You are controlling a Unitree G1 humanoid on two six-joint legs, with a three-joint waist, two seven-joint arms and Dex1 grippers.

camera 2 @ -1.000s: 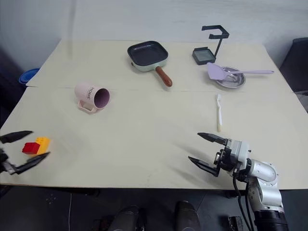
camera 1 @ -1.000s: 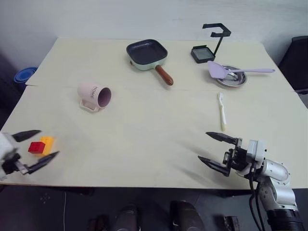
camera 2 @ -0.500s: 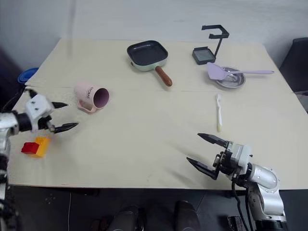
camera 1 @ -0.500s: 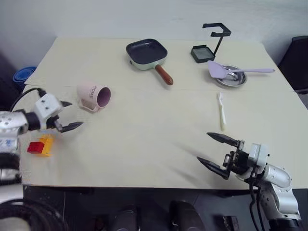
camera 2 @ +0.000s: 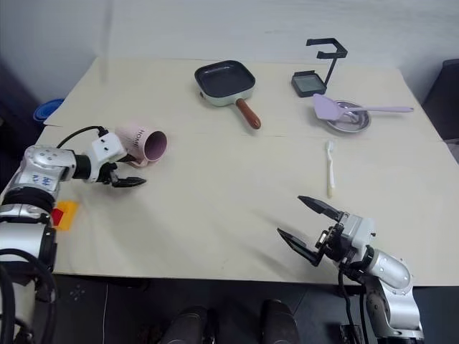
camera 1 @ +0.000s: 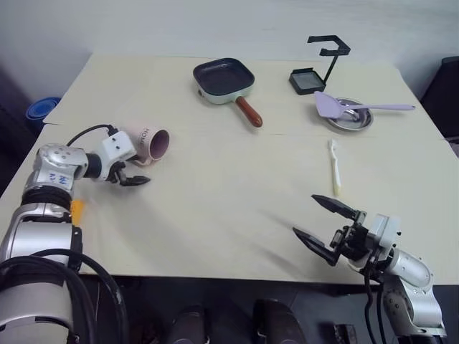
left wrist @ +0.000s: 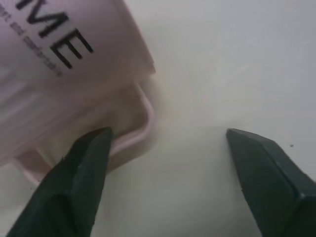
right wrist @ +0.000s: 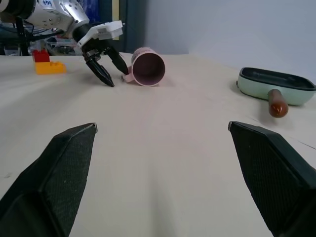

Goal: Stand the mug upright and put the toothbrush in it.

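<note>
On the left side of the desk lies the mug. It is pink and smooth, shaped like a tube, and it is tipped on its side. Its round mouth faces right, and the inside is a darker purple-pink. Black letters run along its side. Its loop handle rests flat on the desk.

Right beside the mug, on its near side, is the left tool. Its two black pointy fingers are partly spread. In the left wrist view, one finger tip sits at the handle and the other finger is out over bare desk. I cannot tell if it touches the handle. It holds nothing.

Over on the right side lies the toothbrush. It is thin, white and made of plastic. It lies flat, with its small brush head at the far end. It is well apart from the mug.

Near the front edge on the right is the right tool. Its black fingers are spread wide and it holds nothing.

Far back on the desk sits a square pan, pale green outside and dark inside, with a brown wooden handle. To its right is a black stand. Beside that, a round shiny metal dish has a purple spatula lying across it.

Red and orange blocks sit at the left edge.
</note>
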